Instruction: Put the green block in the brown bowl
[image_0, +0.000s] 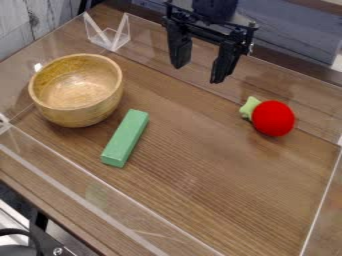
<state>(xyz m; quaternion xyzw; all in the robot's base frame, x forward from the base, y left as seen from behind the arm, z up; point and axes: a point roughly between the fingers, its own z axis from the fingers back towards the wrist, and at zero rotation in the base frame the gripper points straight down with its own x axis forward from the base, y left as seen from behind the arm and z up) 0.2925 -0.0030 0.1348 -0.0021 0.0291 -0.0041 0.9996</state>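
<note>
The green block (126, 138), a flat light-green bar, lies on the wooden table just right of the brown bowl (78, 89), tilted with its near end toward the lower left. The round wooden bowl sits at the left and looks empty. My gripper (201, 62) hangs at the back center, above the table, pointing down with its two black fingers (177, 48) spread wide and nothing between them. It is well behind and to the right of the block.
A red round toy with a small green leaf (271, 116) rests at the right. Clear plastic walls (107, 33) border the table's back left, front and right edges. Open wood surface lies between the block and the red toy.
</note>
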